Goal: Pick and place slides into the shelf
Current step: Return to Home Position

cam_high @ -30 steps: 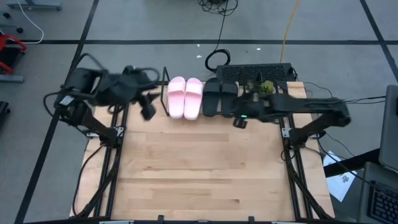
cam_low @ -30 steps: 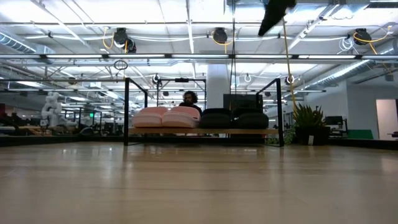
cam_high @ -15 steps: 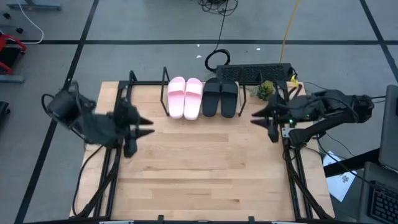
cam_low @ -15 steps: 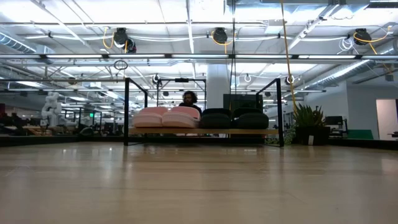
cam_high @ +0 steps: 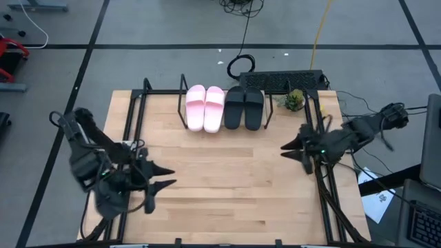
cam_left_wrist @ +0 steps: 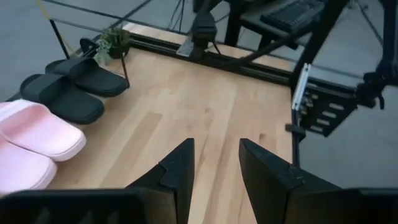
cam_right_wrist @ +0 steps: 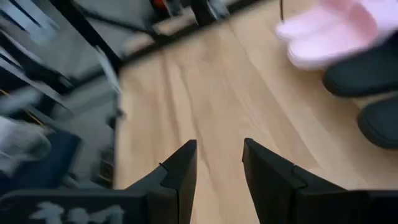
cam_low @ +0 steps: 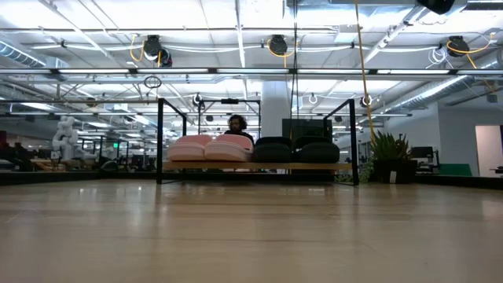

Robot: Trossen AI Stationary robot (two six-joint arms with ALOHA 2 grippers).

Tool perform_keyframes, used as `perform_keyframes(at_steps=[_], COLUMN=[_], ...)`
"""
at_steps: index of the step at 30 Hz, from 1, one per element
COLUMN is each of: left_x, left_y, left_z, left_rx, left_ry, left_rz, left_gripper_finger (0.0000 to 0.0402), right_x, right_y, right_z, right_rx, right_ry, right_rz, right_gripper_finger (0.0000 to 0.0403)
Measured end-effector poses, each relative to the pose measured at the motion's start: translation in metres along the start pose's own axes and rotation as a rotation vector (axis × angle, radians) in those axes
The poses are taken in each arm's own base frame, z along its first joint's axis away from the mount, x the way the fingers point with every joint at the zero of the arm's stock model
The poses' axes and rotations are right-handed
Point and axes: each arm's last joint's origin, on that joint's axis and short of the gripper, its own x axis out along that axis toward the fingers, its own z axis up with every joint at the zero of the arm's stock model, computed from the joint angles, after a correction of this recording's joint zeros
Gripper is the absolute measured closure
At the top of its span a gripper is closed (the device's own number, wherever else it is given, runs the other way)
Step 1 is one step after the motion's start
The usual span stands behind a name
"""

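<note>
My left claw point(cam_high: 164, 180) hangs over the left edge of the table point(cam_high: 227, 200), toward the end away from the shelf, with its fingers aimed across the boards to the right. In my left wrist view the claw point(cam_left_wrist: 216, 149) stands moderately open. There is a clear gap of bare wood between the two dark fingers point(cam_left_wrist: 177, 171), and they grip and touch nothing.

My right claw point(cam_high: 293, 155) hangs over the right edge of the table, about level with the middle of it, pointing inward to the left. Its wrist view shows the claw point(cam_right_wrist: 217, 149) spread about as wide, empty, with only table planks between the fingers point(cam_right_wrist: 273, 177).

All four slides sit on the shelf point(cam_low: 346, 166) at the far end of the table, well apart from both claws. The pink slides point(cam_high: 205, 108) lie side by side on the left. The black slides point(cam_high: 245, 108) lie just beside them on the right, and the pairs are close enough to look as if they touch. From table height the four make one row on the light board, between the black rod uprights. A small green plant point(cam_high: 295, 100) sits just to the right of the shelf.
</note>
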Motion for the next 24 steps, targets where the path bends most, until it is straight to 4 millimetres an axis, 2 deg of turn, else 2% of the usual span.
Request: perform_keyframes(at_steps=[6, 11, 14, 17, 20, 24], left_x=[0.039, 0.047, 0.044, 0.031, 0.021, 0.008], left_y=[0.023, 0.080, 0.117, 0.147, 0.168, 0.182], left_z=[-0.017, -0.014, -0.019, -0.024, -0.030, -0.038], left_rx=[0.058, 0.105, 0.140, 0.111, 0.085, 0.089], left_ry=[-0.033, -0.151, -0.193, -0.238, -0.268, -0.304], left_rz=[-0.123, -0.247, -0.256, -0.229, -0.220, -0.254], left_gripper_finger=[0.0273, 0.0273, 0.0273, 0.0273, 0.0273, 0.0273], right_x=[-0.019, -0.026, -0.035, -0.044, -0.052, -0.067], right_y=[-0.026, -0.047, -0.053, -0.059, -0.067, -0.075], right_z=[-0.021, -0.042, -0.044, -0.042, -0.042, -0.043], right_rx=[0.005, 0.024, -0.004, -0.067, -0.109, -0.154], right_ry=[-0.206, -0.230, -0.275, -0.354, -0.426, -0.473], right_rz=[0.157, 0.176, 0.195, 0.166, 0.092, 0.068], right_gripper_finger=[0.0284, 0.0284, 0.0284, 0.0284, 0.0284, 0.0284])
